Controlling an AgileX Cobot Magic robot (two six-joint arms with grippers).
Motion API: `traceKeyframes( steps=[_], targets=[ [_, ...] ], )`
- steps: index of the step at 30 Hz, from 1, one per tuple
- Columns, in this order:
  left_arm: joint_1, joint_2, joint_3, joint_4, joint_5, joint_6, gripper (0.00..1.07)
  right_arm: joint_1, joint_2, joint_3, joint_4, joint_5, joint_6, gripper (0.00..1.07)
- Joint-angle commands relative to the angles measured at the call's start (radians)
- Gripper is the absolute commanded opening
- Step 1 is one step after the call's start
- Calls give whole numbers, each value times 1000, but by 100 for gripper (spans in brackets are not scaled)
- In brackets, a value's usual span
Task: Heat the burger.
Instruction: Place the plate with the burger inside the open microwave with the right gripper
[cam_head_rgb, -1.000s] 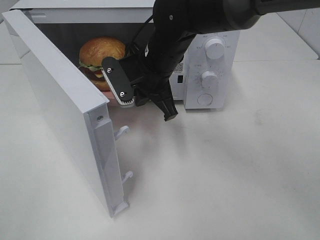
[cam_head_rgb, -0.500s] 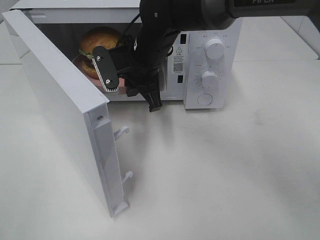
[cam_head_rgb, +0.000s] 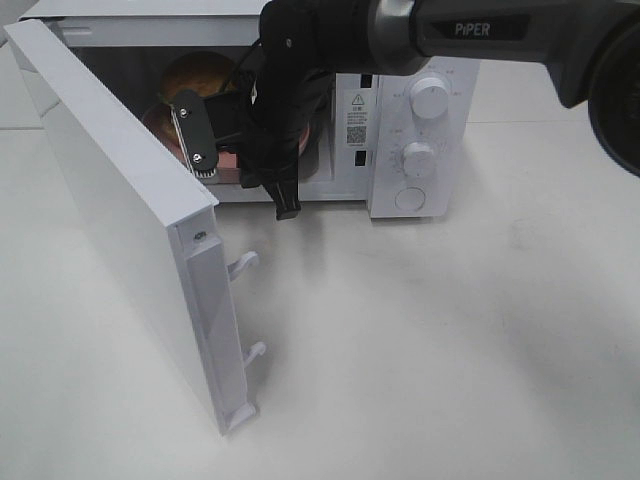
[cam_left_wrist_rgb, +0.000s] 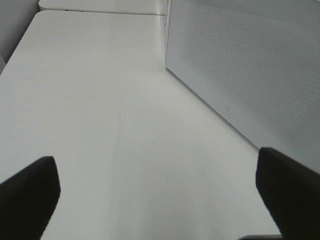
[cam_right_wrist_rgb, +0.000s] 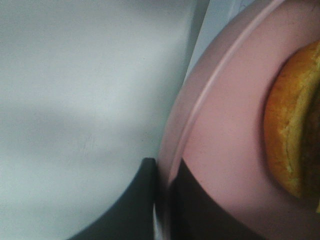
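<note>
Inside the microwave (cam_head_rgb: 420, 110), at eleven o'clock, the right gripper (cam_right_wrist_rgb: 162, 172) is clamping the plate (cam_right_wrist_rgb: 225, 130) bearing the burger (cam_head_rgb: 200, 72), while the left gripper (cam_left_wrist_rgb: 160, 192) is gaping empty; release, shutting the door (cam_head_rgb: 120, 200) and heating are evidently outstanding.

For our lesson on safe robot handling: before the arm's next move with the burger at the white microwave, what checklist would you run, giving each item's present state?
1. The white microwave door is swung open: ok.
2. The right gripper is shut on the rim of the round pink plate: ok.
3. The golden-bun burger rests on that plate: ok.
4. The plate is fully inside the white microwave: cannot tell, the arm hides its front edge.
5. The left gripper is open, empty and apart from the door: ok.
</note>
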Motion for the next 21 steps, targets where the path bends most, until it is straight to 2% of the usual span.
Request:
traceKeyframes(
  steps=[1, 7, 15, 21],
  targets=[
    [-6, -16, 1, -3, -13, 0, 100, 3, 4, -44, -31, -56, 23, 0],
    [-6, -16, 1, -3, -13, 0, 100, 2, 48, -107, -56, -58, 41, 0],
    [-6, -16, 1, -3, -13, 0, 100, -10, 70, -117, -62, -94, 88, 1],
    [-6, -16, 1, -3, -13, 0, 100, -21, 88, -117, -69, -99, 88, 9]
  ],
)
